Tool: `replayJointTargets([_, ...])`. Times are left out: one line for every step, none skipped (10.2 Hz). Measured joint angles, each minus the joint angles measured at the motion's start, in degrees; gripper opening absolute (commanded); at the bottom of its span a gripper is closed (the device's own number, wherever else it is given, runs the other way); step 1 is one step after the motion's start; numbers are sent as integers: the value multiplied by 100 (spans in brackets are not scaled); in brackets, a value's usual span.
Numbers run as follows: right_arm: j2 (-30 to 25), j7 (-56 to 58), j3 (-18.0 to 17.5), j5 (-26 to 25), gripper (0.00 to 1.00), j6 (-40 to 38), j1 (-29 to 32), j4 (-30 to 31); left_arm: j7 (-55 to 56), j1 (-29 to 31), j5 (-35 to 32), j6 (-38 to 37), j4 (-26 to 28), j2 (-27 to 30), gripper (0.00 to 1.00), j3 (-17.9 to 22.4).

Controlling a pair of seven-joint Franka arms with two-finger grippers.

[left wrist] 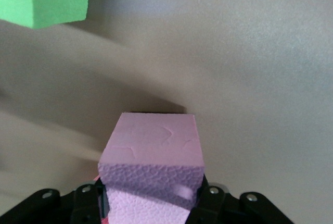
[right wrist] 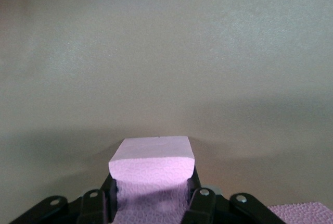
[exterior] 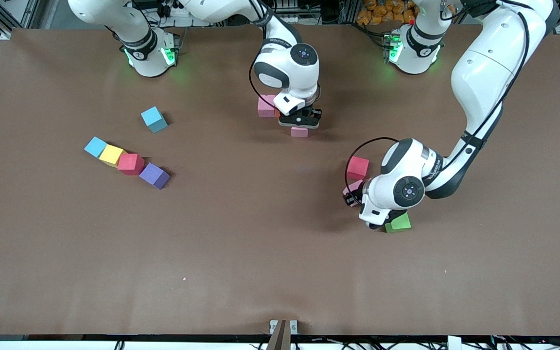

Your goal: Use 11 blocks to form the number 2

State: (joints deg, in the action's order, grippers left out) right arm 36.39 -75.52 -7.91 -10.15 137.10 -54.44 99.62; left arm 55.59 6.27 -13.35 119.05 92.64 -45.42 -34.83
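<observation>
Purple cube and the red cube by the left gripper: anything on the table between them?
Nothing: in the front view, bare tabletop runs from the purple cube to the red cube.

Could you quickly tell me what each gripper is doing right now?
Left gripper: shut on a pink foam cube.
Right gripper: shut on another pink foam cube.

Brown table (exterior: 260, 243) with scattered foam cubes (exterior: 130, 163)
</observation>
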Motion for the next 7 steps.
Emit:
replayJointTargets([0, 0, -1, 0, 41, -4, -4, 1, -109, 2, 0, -1, -6, 0, 0, 1])
replayJointTargets([-2, 0, -2, -1, 41, -19, -19, 1, -153, 4, 0, -2, -29, 1, 0, 0])
replayJointTargets([-4, -1, -2, -2, 41, -34, -35, 1, -157, 3, 0, -15, -78, 7, 0, 0])
replayJointTargets([-5, -3, -2, -2, 41, -41, -44, 1, -157, 0, 0, -78, -153, 21, 0, -13])
replayJointTargets([-6, -4, -2, -2, 41, -45, -47, 1, -157, -9, 0, -198, -267, 34, 0, -58])
replayJointTargets([-6, -4, -2, -2, 42, -45, -48, 1, -157, -21, 0, -350, -401, 42, 0, -129])
replayJointTargets([-6, -4, -2, -2, 43, -46, -48, 1, -157, -29, 0, -502, -506, 52, 0, -202])
